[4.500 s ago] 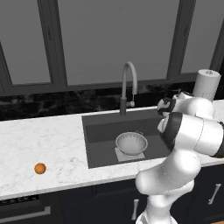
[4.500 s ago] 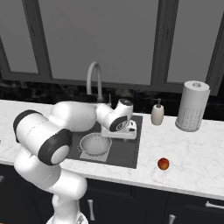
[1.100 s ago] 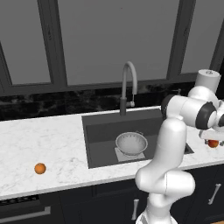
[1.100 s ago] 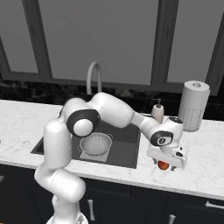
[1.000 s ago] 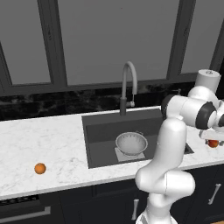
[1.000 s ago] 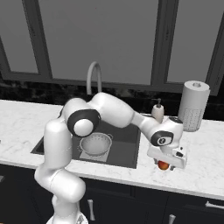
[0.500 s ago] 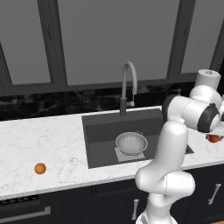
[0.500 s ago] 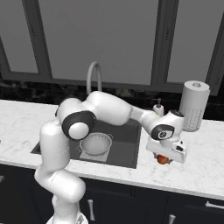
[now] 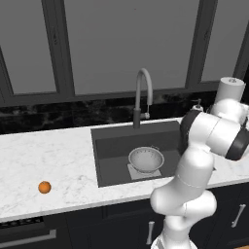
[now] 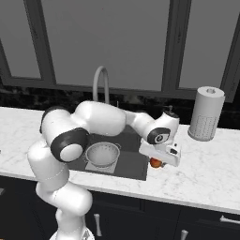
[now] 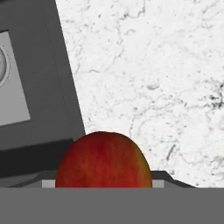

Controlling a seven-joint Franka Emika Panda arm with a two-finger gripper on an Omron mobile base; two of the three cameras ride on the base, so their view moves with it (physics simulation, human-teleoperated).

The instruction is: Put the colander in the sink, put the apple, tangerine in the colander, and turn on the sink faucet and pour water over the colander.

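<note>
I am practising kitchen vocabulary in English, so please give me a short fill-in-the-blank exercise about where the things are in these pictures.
1. The colander stands inside the ____.
2. The gripper holds a red ____ near the right edge of the sink.
3. The tangerine lies on the white marble ____, to the left of the sink.
4. The sink faucet rises ____ the sink, in front of the window.

Missing words: sink; apple; counter; behind
</note>
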